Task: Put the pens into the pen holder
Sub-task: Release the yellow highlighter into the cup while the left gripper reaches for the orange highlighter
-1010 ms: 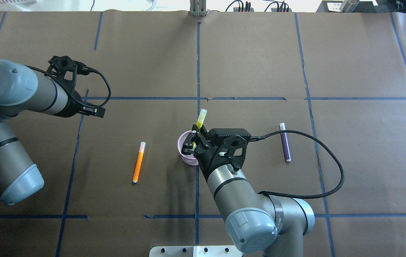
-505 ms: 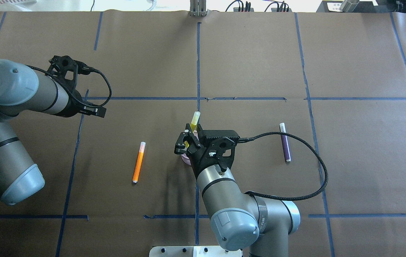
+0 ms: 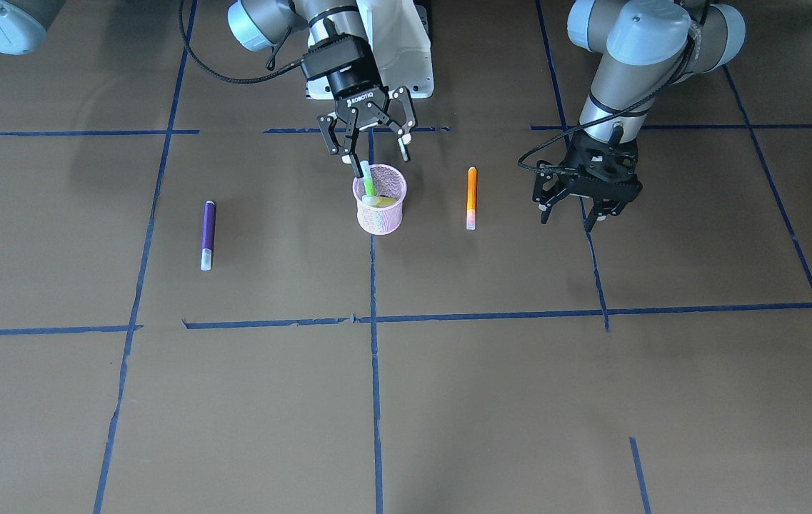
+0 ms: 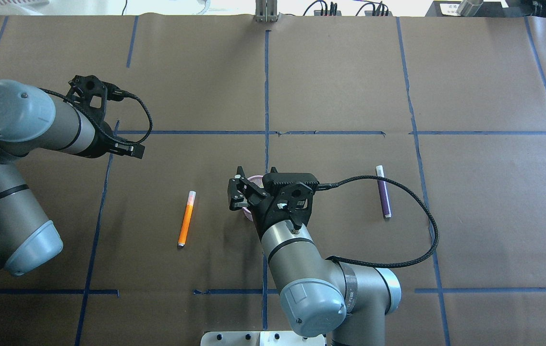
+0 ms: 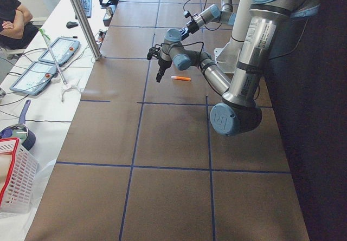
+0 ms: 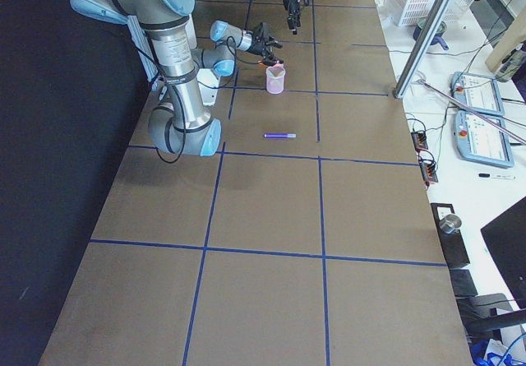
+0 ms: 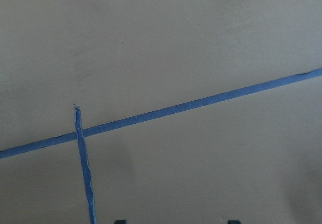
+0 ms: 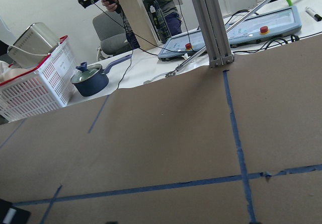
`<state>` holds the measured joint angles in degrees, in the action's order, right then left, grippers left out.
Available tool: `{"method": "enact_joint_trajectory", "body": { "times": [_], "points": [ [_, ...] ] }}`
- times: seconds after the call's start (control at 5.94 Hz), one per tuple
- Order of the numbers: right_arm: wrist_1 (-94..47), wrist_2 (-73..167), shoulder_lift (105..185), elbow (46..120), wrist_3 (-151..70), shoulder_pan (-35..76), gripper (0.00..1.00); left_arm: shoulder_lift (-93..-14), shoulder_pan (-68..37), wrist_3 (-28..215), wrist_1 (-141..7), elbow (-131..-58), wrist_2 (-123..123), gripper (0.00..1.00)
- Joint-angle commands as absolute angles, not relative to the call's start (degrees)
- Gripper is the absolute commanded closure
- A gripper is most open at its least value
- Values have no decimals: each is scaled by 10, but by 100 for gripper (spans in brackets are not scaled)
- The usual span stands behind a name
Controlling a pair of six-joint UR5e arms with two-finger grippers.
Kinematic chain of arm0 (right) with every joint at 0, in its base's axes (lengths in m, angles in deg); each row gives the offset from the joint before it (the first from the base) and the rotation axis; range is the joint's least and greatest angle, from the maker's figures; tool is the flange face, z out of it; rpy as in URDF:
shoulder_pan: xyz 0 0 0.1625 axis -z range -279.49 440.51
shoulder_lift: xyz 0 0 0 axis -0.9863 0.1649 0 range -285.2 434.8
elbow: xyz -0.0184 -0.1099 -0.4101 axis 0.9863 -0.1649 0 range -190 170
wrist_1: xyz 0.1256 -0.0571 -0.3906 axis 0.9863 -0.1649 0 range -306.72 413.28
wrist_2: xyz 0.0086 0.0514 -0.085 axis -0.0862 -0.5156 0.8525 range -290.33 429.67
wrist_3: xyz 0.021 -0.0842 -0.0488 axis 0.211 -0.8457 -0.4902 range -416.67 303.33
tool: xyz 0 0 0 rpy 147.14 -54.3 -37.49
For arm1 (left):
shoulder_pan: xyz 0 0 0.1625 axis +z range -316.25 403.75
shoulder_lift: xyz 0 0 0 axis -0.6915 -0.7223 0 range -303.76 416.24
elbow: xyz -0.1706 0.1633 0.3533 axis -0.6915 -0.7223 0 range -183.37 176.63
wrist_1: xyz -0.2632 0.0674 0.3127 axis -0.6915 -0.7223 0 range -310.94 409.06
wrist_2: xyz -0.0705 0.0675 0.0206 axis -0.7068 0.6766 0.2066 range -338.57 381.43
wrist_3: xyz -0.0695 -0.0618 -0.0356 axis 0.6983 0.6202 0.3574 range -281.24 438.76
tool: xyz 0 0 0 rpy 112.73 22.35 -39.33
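Brown table point(image 3: 448, 400): right pincer point(image 3: 376, 154) above pen holder point(image 3: 380, 208); orange pen point(image 3: 472, 198), purple pen point(image 3: 208, 234) flanking.

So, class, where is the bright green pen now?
The slim green pen stands tilted inside the pink wire-mesh cup, at the centre of the front-facing view, just below the open right hand.

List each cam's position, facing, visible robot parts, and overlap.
Front: across table, facing robot; both arms, open right gripper by holder.
Overhead: behind robot, looking down; both arms.
Left side: table's left end; left arm near.
Right side: table's right end; right arm near.
Left wrist: straight down at table; barely any robot.
Right wrist: across table toward desks; hardly any robot.
Shared: front, overhead show orange pen.
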<state>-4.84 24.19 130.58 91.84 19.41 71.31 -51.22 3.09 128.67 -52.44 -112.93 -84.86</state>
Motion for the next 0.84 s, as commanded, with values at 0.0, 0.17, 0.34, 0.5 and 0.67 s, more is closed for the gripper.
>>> {"method": "enact_joint_trajectory", "body": {
  "times": [0.0, 0.17, 0.34, 0.5, 0.67],
  "points": [
    [-49, 143, 1319, 955, 200, 676, 1, -568, 36, 1369, -487, -1095, -958, 26],
    [-49, 62, 1348, 966, 209, 642, 1, -604, 37, 1379, -430, -1074, -993, 26],
    [-49, -33, 1385, 980, 222, 600, 1, -606, 69, 1379, -424, -1060, -997, 26],
    [-51, -152, 1416, 985, 223, 546, 1, -617, 92, 1380, -429, -1032, -997, 27],
    [-53, -272, 1432, 985, 223, 480, 1, -618, 109, 1380, -429, -1018, -994, 28]
  ]
}}
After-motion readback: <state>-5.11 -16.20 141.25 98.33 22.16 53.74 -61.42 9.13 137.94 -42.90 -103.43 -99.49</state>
